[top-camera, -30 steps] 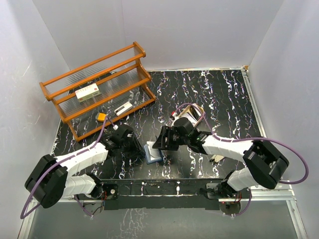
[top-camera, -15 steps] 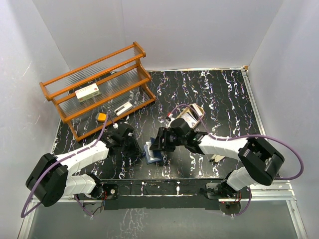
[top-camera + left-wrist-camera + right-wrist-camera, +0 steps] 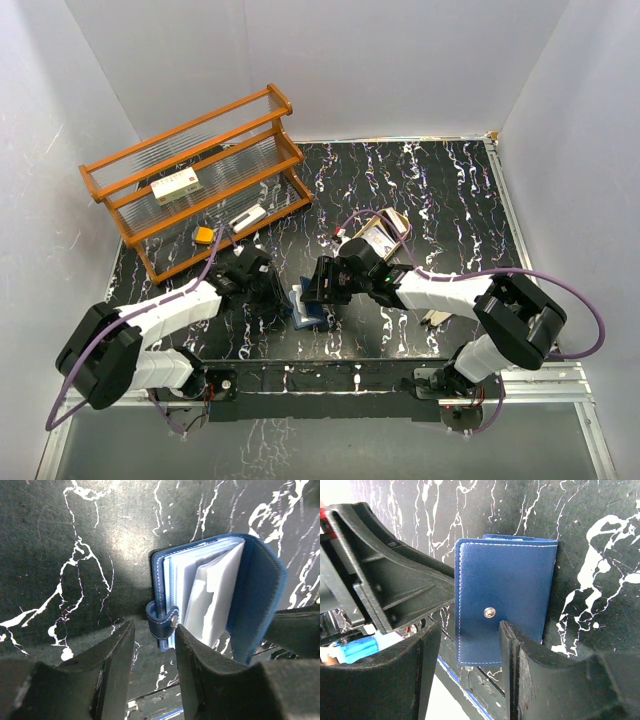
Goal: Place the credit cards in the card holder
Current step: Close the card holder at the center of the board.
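Note:
The card holder [image 3: 305,312], navy blue, stands partly open on the black marbled table between my two grippers. In the left wrist view the card holder [image 3: 255,595] shows clear sleeves, and its snap strap [image 3: 161,621] lies just beyond my left gripper [image 3: 155,626], whose fingers are apart and pinch nothing. In the right wrist view the outer cover [image 3: 505,580] hangs between the wide jaws of my right gripper [image 3: 470,626], and one finger [image 3: 520,650] overlaps its lower edge. From above, the left gripper [image 3: 272,290] and right gripper [image 3: 312,292] flank the holder. I cannot make out any credit cards.
A wooden rack [image 3: 120,195] at the back left carries a white box with red marks [image 3: 175,186]; a small white item [image 3: 248,218] and an orange one [image 3: 203,235] lie at its foot. A tan tray [image 3: 398,222] sits behind the right arm. The table's front edge [image 3: 470,695] runs just below the holder.
My right gripper has slid left up to the card holder and narrowed a little. The left gripper has opened slightly. The holder's cover has lifted.

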Tool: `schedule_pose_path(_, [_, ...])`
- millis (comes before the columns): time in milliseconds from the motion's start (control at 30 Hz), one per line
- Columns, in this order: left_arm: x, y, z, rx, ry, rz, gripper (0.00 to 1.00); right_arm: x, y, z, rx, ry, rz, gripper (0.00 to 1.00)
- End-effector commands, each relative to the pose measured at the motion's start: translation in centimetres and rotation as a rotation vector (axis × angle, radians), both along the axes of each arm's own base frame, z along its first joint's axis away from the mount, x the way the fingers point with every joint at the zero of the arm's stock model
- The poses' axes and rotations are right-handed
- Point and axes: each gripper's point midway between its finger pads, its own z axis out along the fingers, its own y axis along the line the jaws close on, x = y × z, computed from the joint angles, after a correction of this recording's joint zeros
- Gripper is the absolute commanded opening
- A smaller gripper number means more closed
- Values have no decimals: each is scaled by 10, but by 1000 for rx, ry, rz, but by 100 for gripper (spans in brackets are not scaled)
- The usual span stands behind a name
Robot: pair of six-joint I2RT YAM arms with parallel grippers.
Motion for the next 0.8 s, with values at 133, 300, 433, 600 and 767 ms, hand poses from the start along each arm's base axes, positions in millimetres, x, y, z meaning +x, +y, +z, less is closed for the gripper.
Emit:
schedule_pose_path(133, [-4,0,-13,73,61,-72,42,13,9,11,2,-63,-10,47])
schedule_pose_path(300, [-1,10,-14,146,70,-45,39,15,8,7,-48,-85,-9,47])
schedule_pose_path(433, [2,13,-5,132,34,-17,34,16,8,4,-93,-110,0,47])
schedule_pose_path(600, [0,20,-1,140,12,5,27,13,14,6,-91,-115,18,47])
schedule_pose_path(767, [-1,23,-1,141,3,19,26,13,22,13,-94,-131,36,49])
